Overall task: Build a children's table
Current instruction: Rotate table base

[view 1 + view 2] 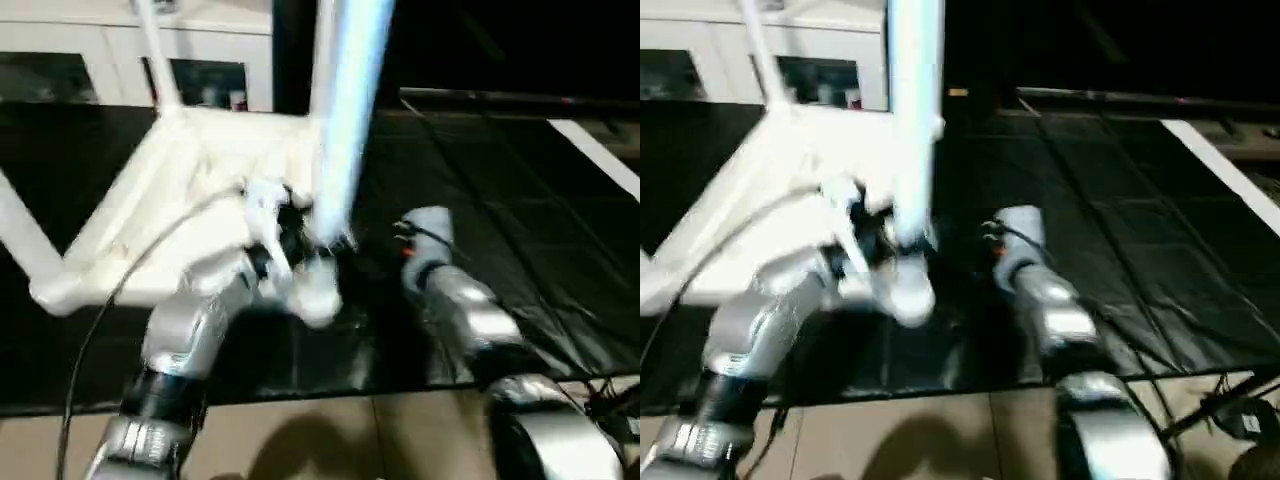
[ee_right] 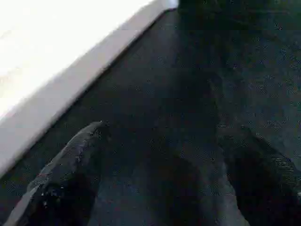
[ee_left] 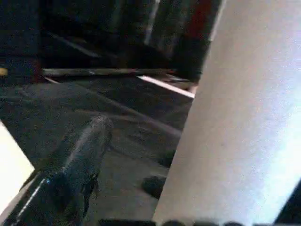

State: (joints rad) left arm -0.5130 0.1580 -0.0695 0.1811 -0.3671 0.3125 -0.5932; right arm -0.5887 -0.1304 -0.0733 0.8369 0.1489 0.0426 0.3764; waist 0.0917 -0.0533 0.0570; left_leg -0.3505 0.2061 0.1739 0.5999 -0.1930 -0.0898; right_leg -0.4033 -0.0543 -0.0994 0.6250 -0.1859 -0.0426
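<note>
Upright, leg [image 1: 345, 120] in left gripper [image 1: 300, 240]

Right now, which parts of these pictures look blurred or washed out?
In the left eye view the upright leg is smeared and bluish, and the left gripper at its base is blurred; the table top glares white. In the left wrist view the leg is a soft, featureless wall. In the right wrist view the table edge is overexposed against the dark mat.
</note>
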